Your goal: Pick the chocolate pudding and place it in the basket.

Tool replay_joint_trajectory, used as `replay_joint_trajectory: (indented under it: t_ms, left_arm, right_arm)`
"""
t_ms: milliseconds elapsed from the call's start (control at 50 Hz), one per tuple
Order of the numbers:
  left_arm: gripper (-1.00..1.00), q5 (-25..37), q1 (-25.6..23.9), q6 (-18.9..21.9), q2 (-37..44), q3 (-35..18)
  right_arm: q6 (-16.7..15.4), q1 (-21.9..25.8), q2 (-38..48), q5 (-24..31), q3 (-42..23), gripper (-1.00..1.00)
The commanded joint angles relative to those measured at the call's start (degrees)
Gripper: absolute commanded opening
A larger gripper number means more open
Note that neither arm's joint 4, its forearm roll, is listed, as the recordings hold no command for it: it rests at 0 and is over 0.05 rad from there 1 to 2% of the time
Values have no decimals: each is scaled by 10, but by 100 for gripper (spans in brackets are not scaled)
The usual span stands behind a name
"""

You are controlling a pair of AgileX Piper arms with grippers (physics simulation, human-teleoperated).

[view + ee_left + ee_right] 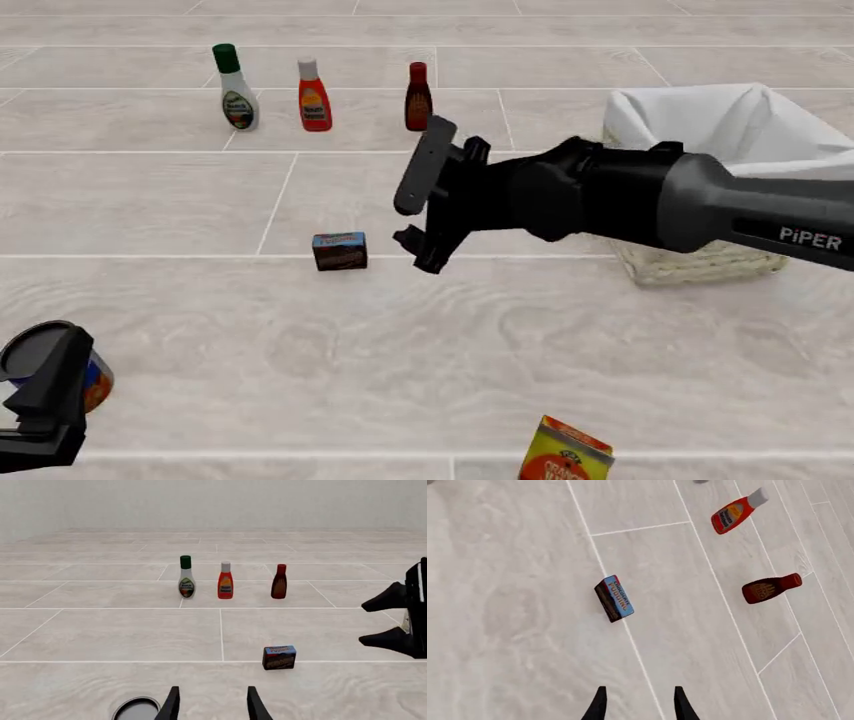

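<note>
Tiled tabletop (160,200): chocolate pudding (340,251) upright, long axis sideways; right jaws (424,205) wide.

Glowing evenly bright and soft everywhere — showing no glare, no hot spots, no single light source. Casting only faint, diffuse shadows under the bottles (314,95) and the pudding box (340,251). Rendering crisp from edge to edge — no motion blur, no bending of tile lines, slightly grainy compression on the pale floor (160,200).

Pale tiled surface (160,200). Pudding box (340,251) just left of right claw (424,208). Three bottles (314,95) stand beyond claw. Basket (694,262) behind claw's arm. Can (54,365), orange carton (566,452) nearer camera.
</note>
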Motion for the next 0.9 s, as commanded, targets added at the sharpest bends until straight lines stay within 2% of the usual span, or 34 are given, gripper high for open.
replay_joint_trajectory:
  t_ms: [20,320,900]
  left_arm:
    - [100,-1,0,0,-1,1]
    - [100,0,0,0,-1,0]
    - [100,1,0,0,-2,1]
  right_arm:
    - [-19,5,52,26,-55,100]
    - [-36,-3,107,57,-120,100]
    - [-64,-4,171,86,-201,100]
